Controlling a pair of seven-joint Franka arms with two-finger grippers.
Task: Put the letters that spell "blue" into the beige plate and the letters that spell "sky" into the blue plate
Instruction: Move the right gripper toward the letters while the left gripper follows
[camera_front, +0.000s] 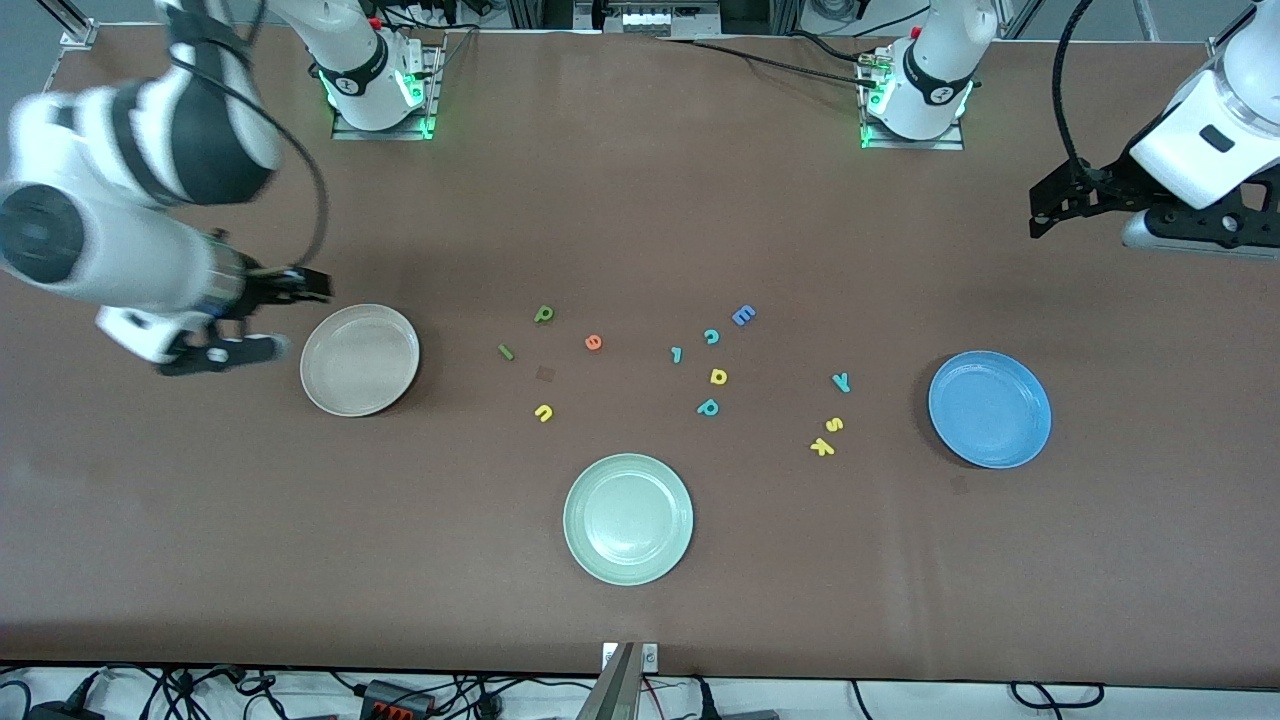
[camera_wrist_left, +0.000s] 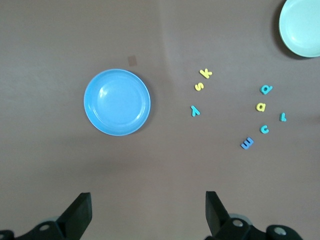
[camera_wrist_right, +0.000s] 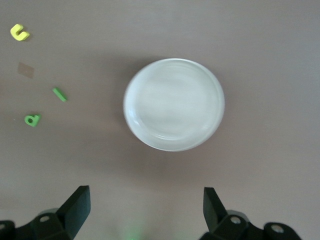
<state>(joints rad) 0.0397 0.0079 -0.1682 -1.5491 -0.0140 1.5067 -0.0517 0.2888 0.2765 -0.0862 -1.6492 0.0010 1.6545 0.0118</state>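
Both grippers were up in the air, fingers spread wide, nothing held. Right gripper (camera_wrist_right: 145, 210) hung over bare table (camera_front: 640, 230) just beside the beige plate (camera_front: 360, 360), at the right arm's end. Left gripper (camera_wrist_left: 147, 212) hung over bare table at the left arm's end, past the blue plate (camera_front: 989, 408).

Both plates were empty. All letters lay loose on the table between them.

"blue" set, nearer the beige plate:
- olive-green b (camera_front: 543, 314), reading like a p, farthest from the front camera of the four
- dark green l (camera_front: 506, 351), a straight bar, closest to the beige plate
- orange e (camera_front: 593, 342), toward the middle of the table
- yellow u (camera_front: 543, 412), nearest the front camera of the four

"sky" set, nearer the blue plate:
- teal y (camera_front: 841, 381)
- yellow s (camera_front: 834, 424), just beside the k
- yellow k (camera_front: 822, 447), nearest the front camera of the three

Extras clustered mid-table: blue capital E (camera_front: 744, 316), teal c (camera_front: 711, 336), teal hooked letter (camera_front: 677, 354), yellow d/p-shaped letter (camera_front: 718, 376), teal p (camera_front: 708, 407). Mint-green plate (camera_front: 628, 518) sat empty, nearer the front camera than all the letters.
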